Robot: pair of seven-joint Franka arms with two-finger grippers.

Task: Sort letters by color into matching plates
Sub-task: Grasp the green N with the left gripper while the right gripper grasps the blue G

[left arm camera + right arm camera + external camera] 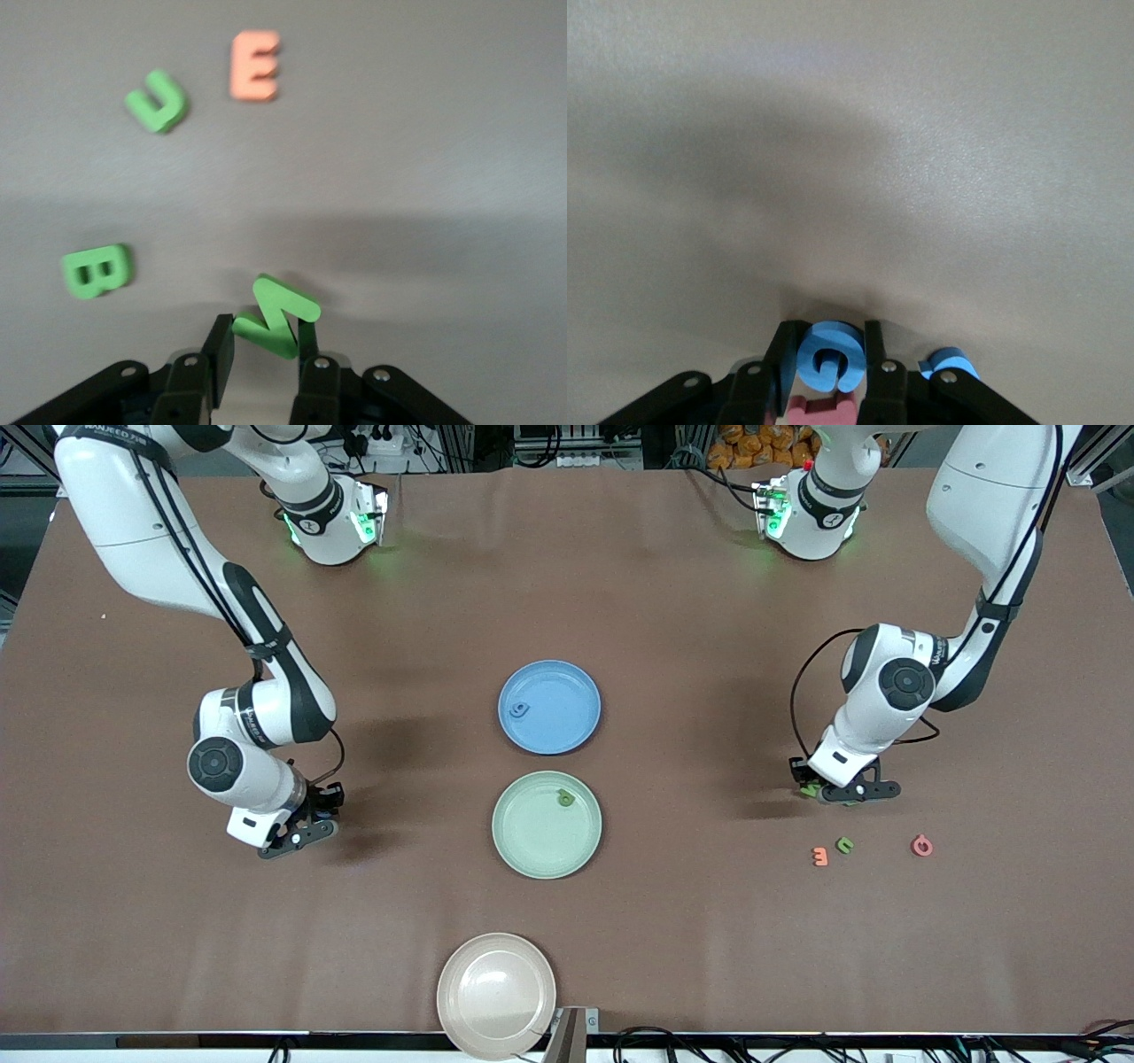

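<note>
Green letter sat pinched in L gripper near desk's left-arm end. R gripper clamped blue letter G near right-arm end. Blue plate, green plate at desk ctr.

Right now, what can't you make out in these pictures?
- Front view: the right claw covers its blue letter.
- Right wrist view: a second blue piece and a red piece are hidden by the fingers and cut by the edge.
- Front view: the left claw hides most of its green letter.
</note>
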